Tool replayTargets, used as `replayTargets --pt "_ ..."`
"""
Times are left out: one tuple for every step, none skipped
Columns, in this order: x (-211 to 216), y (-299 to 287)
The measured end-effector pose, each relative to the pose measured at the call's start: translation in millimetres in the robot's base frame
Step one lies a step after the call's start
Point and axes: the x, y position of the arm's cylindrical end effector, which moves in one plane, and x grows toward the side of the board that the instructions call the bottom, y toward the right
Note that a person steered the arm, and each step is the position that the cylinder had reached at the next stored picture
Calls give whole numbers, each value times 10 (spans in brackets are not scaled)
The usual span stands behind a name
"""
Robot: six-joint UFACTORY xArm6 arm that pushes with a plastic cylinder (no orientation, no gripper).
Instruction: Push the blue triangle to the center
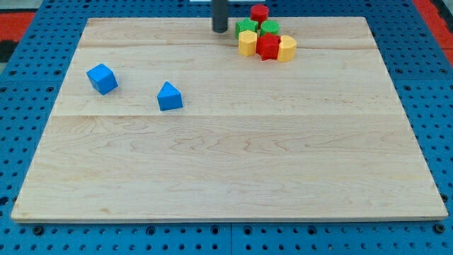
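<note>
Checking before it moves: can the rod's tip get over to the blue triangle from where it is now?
Probably yes. My tip sits at the view's top, just left of the red, green and yellow cluster. The board between it and the blue triangle holds nothing; the blue cube lies off to the left.

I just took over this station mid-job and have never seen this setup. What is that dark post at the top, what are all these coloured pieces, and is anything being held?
There is one picture, from a single camera looking down at an angle on a wooden board that lies on a blue perforated table.

The dark post is the robot arm's rod. It has no grasping tool; it only pushes. My tip rests near the board's top edge, just to the view's left of a tight cluster: a red cylinder, two green blocks, two yellow blocks and a red block.

Far off at the view's left lie a blue cube and the blue triangle, apart from each other.

Nothing is held, and my tip touches no block.
</note>
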Motion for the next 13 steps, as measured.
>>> replayTargets --pt "504 -378" --pt "1043 -738" --pt "1331 -826" --pt "1668 -840" --pt "1872 -722" --pt "1926 -565" --pt "2097 -435" --pt "2257 -296" --pt "2167 -76" --pt "2103 106" --pt "2102 405" --pt "2041 674" --pt "1978 732"
